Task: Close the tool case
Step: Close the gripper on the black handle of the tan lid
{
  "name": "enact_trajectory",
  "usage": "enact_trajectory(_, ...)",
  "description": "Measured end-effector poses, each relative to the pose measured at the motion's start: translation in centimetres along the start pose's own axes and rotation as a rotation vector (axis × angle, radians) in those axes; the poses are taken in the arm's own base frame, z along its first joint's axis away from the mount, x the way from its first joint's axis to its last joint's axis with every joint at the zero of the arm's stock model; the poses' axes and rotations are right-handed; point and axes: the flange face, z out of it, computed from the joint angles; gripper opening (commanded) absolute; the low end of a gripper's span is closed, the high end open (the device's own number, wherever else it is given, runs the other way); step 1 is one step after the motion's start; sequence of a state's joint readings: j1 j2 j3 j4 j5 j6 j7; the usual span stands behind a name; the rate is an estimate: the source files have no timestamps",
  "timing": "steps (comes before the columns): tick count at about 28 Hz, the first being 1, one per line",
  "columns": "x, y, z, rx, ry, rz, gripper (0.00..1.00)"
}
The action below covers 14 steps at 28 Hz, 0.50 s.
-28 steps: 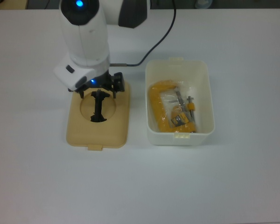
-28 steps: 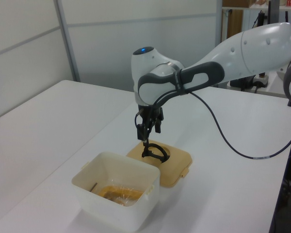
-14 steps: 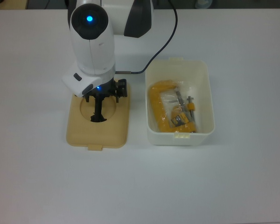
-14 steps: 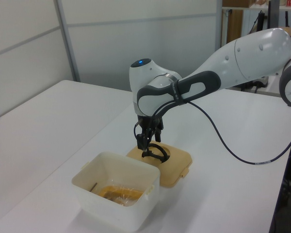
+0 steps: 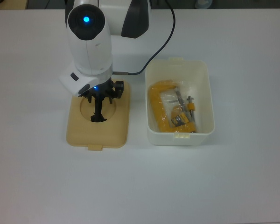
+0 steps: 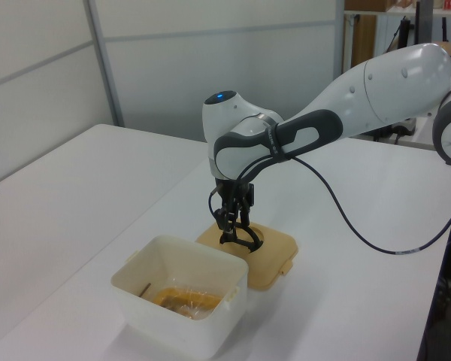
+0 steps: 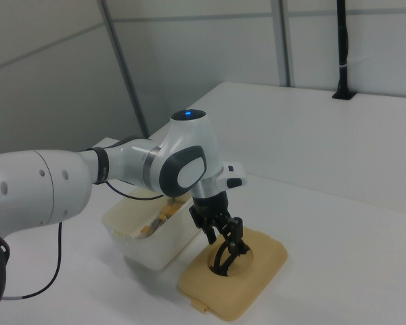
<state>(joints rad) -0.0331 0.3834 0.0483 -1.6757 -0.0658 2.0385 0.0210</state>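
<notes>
On the white table (image 5: 252,186), going from the top view's left to its right, the tan lid (image 5: 119,126) is met first. It is laid flat, inner recess up, nearer the table's far edge than its near one, so that the black handle (image 5: 98,109) standing in the round hollow can be reached from above. The claw (image 5: 99,97) is set straight over that handle, its black fingers lowered to either side of the handle's upper end; whether they are already pressed onto it cannot be told from these views. The grasp is judged to be the step in hand, since the lid must be lifted before anything can be closed.

Just beside the lid, with a narrow strip of bare table between them, the white tub (image 5: 203,74) is placed open side up. A yellow clamp (image 5: 157,105) and a clear bag of small parts (image 5: 179,109) are held inside it, below the rim, so the lid should seat without fouling.

Both pieces appear to be of smooth moulded plastic, rounded at the corners, with small tabs at the short edges; the tub's walls are slightly translucent.
</notes>
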Motion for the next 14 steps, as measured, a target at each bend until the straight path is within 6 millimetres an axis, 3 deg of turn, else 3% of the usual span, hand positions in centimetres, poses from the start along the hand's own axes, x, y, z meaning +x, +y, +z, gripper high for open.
enact_trajectory(14, -0.1, 0.17, 0.23, 0.0, -0.005, 0.009, 0.0)
